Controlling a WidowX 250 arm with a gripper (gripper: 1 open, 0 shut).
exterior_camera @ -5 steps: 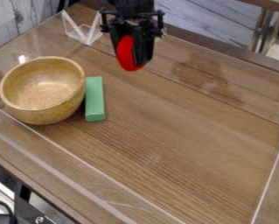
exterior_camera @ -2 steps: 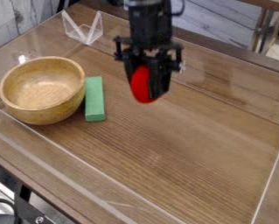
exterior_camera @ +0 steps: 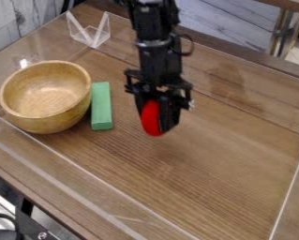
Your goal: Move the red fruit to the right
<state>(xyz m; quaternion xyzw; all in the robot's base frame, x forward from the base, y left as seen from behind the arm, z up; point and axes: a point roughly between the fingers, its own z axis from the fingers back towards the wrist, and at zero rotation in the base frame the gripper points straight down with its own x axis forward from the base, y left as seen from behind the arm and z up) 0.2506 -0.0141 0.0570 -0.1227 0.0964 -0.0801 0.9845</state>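
Strawberry-like toy fruit (exterior_camera: 152, 119) in the tool's (exterior_camera: 152, 108) grasp
It hangs at three o'clock from the green block (exterior_camera: 101, 106), over the worktop (exterior_camera: 177, 187).

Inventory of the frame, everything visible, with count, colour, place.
red fruit: 1, red, at the gripper's fingertips, right of the green block in the picture
wooden bowl: 1, tan, left side of the table
green block: 1, green, right beside the bowl
wire-like object: 1, whitish, far left part of the table
table: 1, brown wood, under all of these
cable: at least 1, black, bottom left corner, off the table
robot arm: 1, black, reaching in from the top
gripper: 1, black, at the arm's lower end, shut on the red fruit
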